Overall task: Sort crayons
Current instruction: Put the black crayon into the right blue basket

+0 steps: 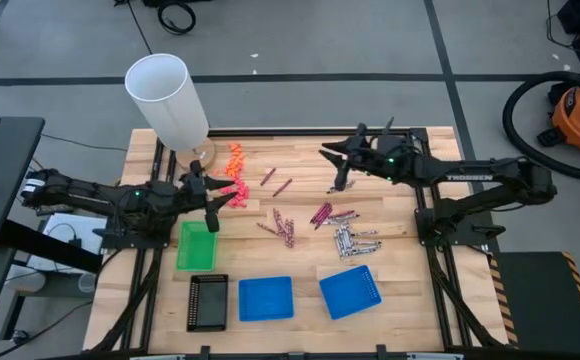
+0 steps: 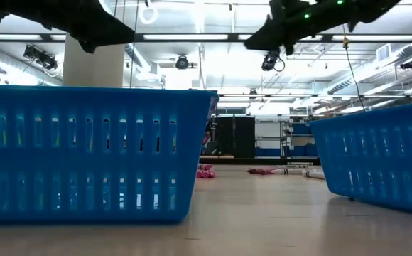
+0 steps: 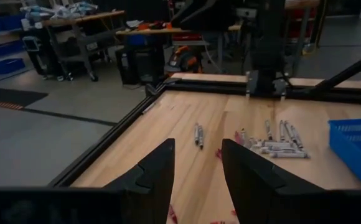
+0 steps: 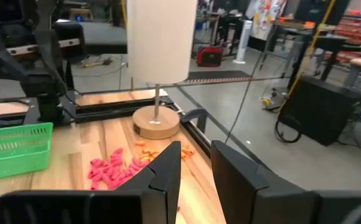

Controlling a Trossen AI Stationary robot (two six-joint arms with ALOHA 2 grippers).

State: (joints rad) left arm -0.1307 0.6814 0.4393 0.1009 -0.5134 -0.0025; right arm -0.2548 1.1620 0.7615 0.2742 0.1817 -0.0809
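**Two arms hover over scattered crayons**

The left gripper (image 1: 211, 212) hangs with fingers parted and empty, pink crayons (image 1: 232, 190) just beside it, one green tray (image 1: 196, 245) directly below it in the overhead view. The right gripper (image 1: 338, 176) is likewise parted and empty, above maroon crayons (image 1: 321, 213) and grey crayons (image 1: 354, 241). Two blue trays (image 1: 266, 298) and one black tray (image 1: 207, 301) sit well apart from both. One lamp (image 1: 169, 99) stands beyond the left gripper.

Crayons (image 1: 320, 228) lie mid-table, trays (image 1: 266, 298) along the near edge, a lamp (image 1: 170, 100) at the far-left corner.
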